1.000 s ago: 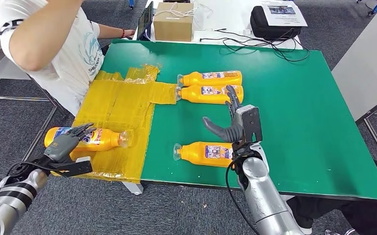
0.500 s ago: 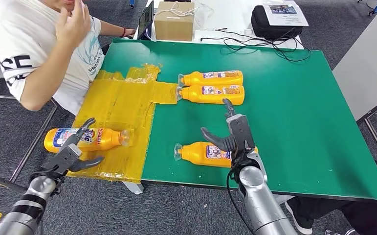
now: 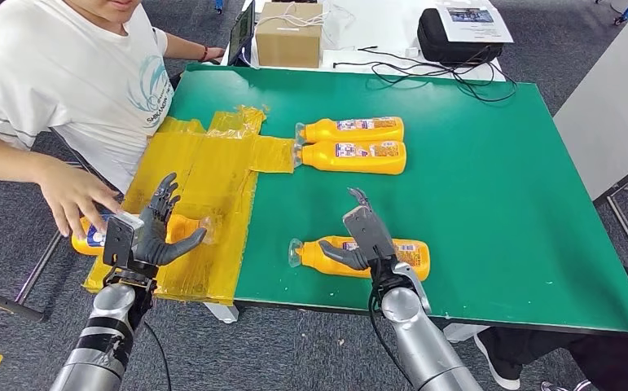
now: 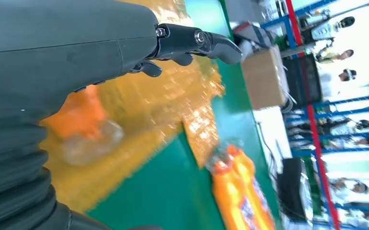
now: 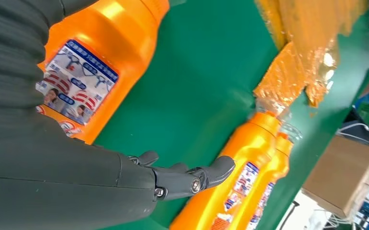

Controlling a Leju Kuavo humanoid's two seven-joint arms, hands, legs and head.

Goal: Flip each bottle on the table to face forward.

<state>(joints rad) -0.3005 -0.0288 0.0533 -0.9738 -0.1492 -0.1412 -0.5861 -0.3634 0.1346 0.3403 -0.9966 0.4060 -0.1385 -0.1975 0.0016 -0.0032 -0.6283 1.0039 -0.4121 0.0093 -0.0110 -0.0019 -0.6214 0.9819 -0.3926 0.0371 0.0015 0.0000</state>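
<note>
At the left edge of the counter (image 3: 489, 204), a person's hand (image 3: 74, 199) reaches in over the capless end of an orange bottle (image 3: 182, 229) that lies on its side on the yellow taped patch (image 3: 204, 171). The robot's left hand (image 3: 149, 232) is raised just in front of that bottle, fingers spread wide and holding nothing, and it hides the bottle's middle; its clear cap (image 3: 207, 230) points toward the green surface. Further right, near the front edge, a second orange bottle (image 3: 408, 254) lies on its side on the green, label up, cap to the left. The right hand (image 3: 359, 240) hovers over its middle, fingers apart and empty; it does not touch the bottle. Beyond it, toward the far side, two more orange bottles (image 3: 355, 129) (image 3: 359, 156) lie side by side, touching, labels up, caps toward the yellow patch. At the counter's far edge stand a cardboard box (image 3: 289, 34) and a black case (image 3: 457, 37), with cables (image 3: 424, 69) trailing onto the green.
</note>
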